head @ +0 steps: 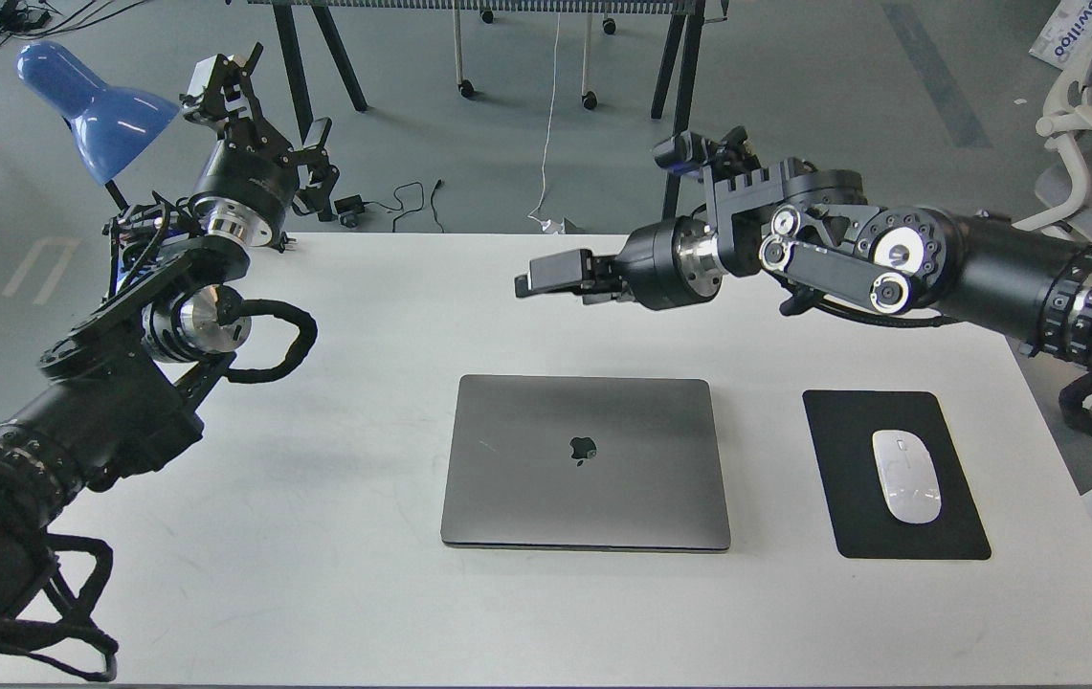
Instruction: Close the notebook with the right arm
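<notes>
1. Notebook [586, 463] lies shut and flat on the white tabletop [335, 536], about mid-width, nearer the front edge than the back.
2. Its long axis runs left-right, parallel to the front edge; lid up, apple logo upside down as seen from the head, thin front edge facing the robot.
3. Right arm [890, 258] reaches in from the right, above the back half of the tabletop, pointing left.
4. Right hand [555, 276] hovers above and behind the notebook, not touching; fingers close together, holding nothing; clenched or not, cannot tell.
5. Left hand [254, 129] raised past the back-left corner, fingers spread, released, empty.
6. Black mouse pad [852, 478] with white mouse [906, 476] sits right of the notebook, apart.
7. Blue lamp [91, 100] at back left.
</notes>
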### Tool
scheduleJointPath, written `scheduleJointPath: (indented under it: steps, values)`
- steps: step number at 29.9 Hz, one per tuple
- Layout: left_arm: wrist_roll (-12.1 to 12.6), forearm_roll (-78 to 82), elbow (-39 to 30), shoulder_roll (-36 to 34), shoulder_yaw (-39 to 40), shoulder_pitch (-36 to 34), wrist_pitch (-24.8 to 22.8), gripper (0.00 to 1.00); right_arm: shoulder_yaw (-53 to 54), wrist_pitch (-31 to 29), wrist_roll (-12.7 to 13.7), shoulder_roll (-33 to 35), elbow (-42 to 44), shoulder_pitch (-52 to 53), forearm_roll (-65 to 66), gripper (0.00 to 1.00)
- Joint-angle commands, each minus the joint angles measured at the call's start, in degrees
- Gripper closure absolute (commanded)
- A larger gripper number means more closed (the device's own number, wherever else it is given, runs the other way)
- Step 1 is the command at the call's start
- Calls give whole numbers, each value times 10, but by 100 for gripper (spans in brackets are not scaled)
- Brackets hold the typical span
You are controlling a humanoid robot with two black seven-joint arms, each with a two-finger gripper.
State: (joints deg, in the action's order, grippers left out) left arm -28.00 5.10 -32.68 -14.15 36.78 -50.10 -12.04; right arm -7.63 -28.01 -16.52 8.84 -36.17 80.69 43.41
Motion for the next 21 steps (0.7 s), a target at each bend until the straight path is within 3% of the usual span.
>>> scheduleJointPath:
  steps: [1, 5, 9, 21]
  values:
    - [0, 0, 0, 1, 0, -1, 0, 0, 109, 0, 0, -4, 107, -5, -2, 0]
    - [0, 0, 0, 1, 0, 0, 0, 0, 238, 1, 2, -5, 168, -32, -28, 0]
    - [0, 0, 0, 1, 0, -1, 0, 0, 306, 46, 4, -5, 171, -63, -124, 0]
    - [0, 0, -1, 3, 1, -2, 1, 0, 330, 63, 1, 9, 179, -135, -414, 0]
